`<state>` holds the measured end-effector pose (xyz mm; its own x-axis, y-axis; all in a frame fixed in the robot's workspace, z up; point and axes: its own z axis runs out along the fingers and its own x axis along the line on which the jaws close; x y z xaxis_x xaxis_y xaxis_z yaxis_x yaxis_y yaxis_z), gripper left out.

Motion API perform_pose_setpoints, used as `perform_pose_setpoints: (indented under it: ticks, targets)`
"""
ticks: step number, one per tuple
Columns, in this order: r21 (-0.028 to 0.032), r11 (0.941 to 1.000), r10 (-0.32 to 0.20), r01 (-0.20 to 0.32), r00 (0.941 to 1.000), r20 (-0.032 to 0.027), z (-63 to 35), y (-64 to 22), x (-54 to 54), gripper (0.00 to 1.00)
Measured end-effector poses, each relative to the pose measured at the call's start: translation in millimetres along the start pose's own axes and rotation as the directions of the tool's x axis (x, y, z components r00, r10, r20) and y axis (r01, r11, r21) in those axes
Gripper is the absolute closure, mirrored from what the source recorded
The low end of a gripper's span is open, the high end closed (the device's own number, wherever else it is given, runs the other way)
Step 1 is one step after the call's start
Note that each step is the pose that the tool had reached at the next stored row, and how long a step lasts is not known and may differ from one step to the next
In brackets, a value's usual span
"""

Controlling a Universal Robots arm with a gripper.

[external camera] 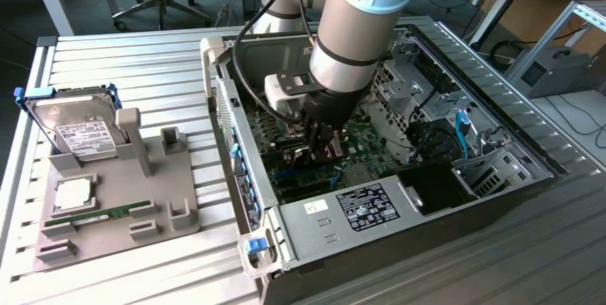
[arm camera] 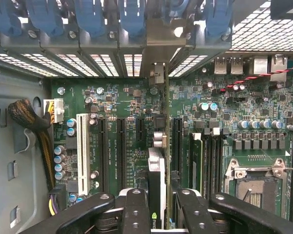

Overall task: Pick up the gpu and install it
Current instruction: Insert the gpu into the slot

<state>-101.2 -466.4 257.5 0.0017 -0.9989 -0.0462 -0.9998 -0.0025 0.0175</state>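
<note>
The gpu [arm camera: 156, 170] is a thin black card seen edge-on, standing upright over the green motherboard [arm camera: 122, 97] inside the open computer case [external camera: 379, 209]. Its grey metal bracket [arm camera: 158, 48] reaches the case's rear slot openings under the blue clips [arm camera: 88, 14]. My gripper [arm camera: 161, 197] is shut on the card's upper edge, one black finger [arm camera: 136, 207] on each side. The card runs alongside the long black expansion slots [arm camera: 121, 151]; whether it sits in one, I cannot tell. In the exterior view my gripper [external camera: 319, 142] is low inside the case, holding the gpu [external camera: 331, 150].
A white slot [arm camera: 81, 146], a braided cable bundle [arm camera: 31, 119] and the CPU socket [arm camera: 256, 180] flank the card. On the slatted table, a grey holder tray [external camera: 113, 198] carries a hard drive in a blue frame [external camera: 76, 128] and a green RAM stick [external camera: 109, 214].
</note>
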Motion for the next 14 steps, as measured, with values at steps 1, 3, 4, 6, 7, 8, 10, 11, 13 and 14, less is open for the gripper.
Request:
perform_pose_setpoints:
  ticks: [1,3,4,6,7,8,10,11,13,14]
  targets:
    - [0.0001,1.0,0.001,-0.001,1.0,0.0001,0.2,0.0,0.0,0.73]
    - [0.0002,1.0,0.005,-0.005,1.0,0.0,0.6,0.0,0.0,0.73]
    - [0.0004,1.0,0.007,-0.007,1.0,0.0,0.7,0.0,0.0,0.73]
    - [0.0005,0.9999,0.011,-0.011,0.9999,0.0001,1.1,0.0,0.0,0.73]
    - [0.0007,0.9999,0.012,-0.012,0.9999,0.0002,1.4,0.0,0.1,0.73]
    - [0.0006,0.9999,0.013,-0.013,0.9999,0.0001,1.6,0.0,0.1,0.73]
    - [0.0006,0.9999,0.014,-0.014,0.9999,0.0,1.7,0.0,0.1,0.73]
    - [0.0007,0.9999,0.014,-0.014,0.9999,0.0001,1.8,0.0,0.1,0.73]
    - [0.0007,0.9999,0.014,-0.014,0.9999,0.0001,1.8,0.0,0.1,0.73]
    - [0.0007,0.9999,0.014,-0.014,0.9999,0.0001,1.8,0.0,0.1,0.73]
